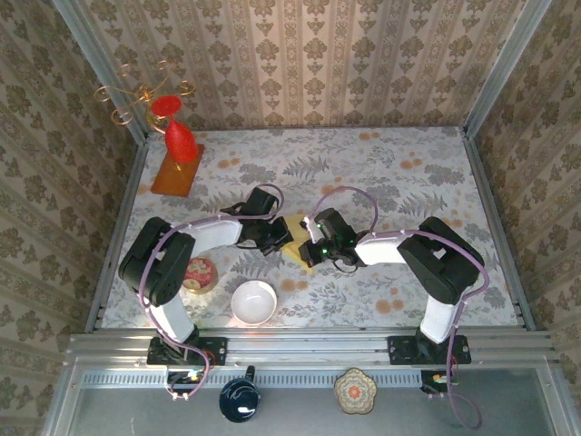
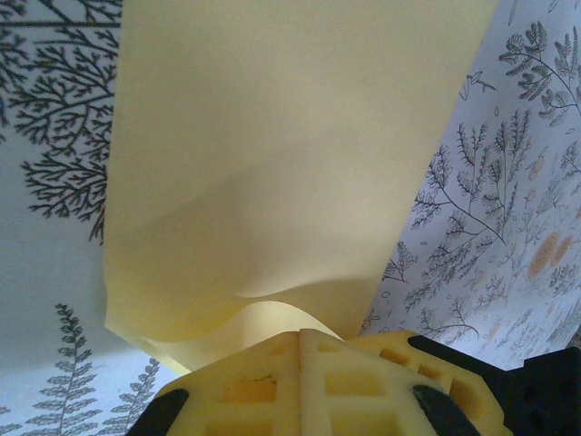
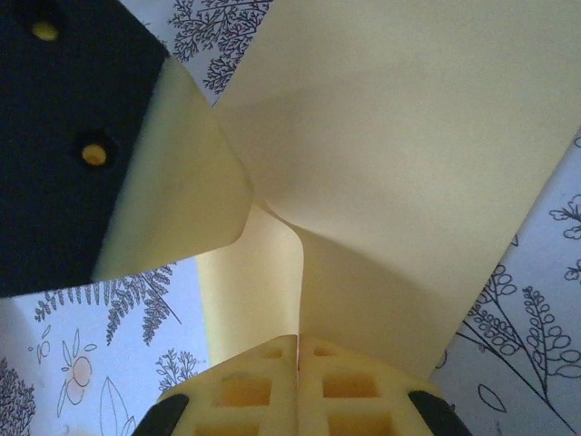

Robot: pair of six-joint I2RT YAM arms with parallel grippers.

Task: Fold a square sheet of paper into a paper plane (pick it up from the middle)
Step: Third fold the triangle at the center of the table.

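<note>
The square sheet of paper (image 1: 294,233) is pale yellow and sits mid-table, pinched between my two grippers. In the left wrist view the sheet (image 2: 272,154) spreads away from the fingertips, its near edge curling in layers. My left gripper (image 2: 301,338) is shut on that edge. In the right wrist view the sheet (image 3: 390,154) buckles into a vertical pleat that runs into the seam of my right gripper (image 3: 299,341), which is shut on it. The left gripper's black body (image 3: 64,136) covers the far left corner. In the top view, left gripper (image 1: 278,238) and right gripper (image 1: 307,249) nearly meet.
A white bowl (image 1: 253,302) and a small red patterned bowl (image 1: 199,274) stand near the left arm's base. An orange-brown board (image 1: 177,173) with a red vase (image 1: 181,141) and a gold candle holder (image 1: 145,95) stands at the back left. Walls enclose the table.
</note>
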